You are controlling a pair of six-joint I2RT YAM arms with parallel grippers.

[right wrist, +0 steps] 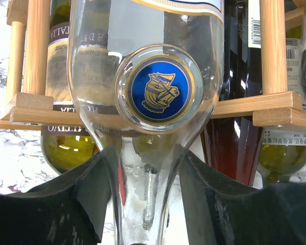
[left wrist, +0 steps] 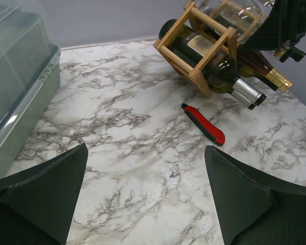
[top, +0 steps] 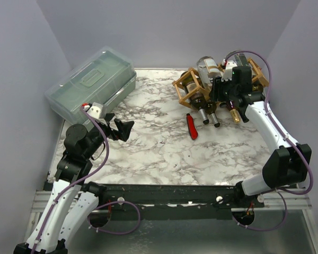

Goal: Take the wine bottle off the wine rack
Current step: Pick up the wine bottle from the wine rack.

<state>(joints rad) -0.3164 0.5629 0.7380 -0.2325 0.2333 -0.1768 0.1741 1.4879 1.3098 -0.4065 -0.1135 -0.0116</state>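
The light wooden wine rack (top: 186,90) stands at the table's far right and holds several dark bottles (top: 209,108) with their necks pointing toward me. A clear glass wine bottle (top: 208,67) with a blue and gold seal lies on top of it. My right gripper (top: 225,92) is at the rack. In the right wrist view the gripper (right wrist: 145,204) is shut on the clear bottle's (right wrist: 153,92) neck, with a black finger (right wrist: 66,204) against each side. My left gripper (top: 124,128) is open and empty over the left of the table, far from the rack (left wrist: 194,71).
A red and black folding knife (top: 192,127) lies on the marble top in front of the rack, and it also shows in the left wrist view (left wrist: 204,124). A translucent green-grey lidded box (top: 93,84) stands at the far left. Grey walls close in the back and sides.
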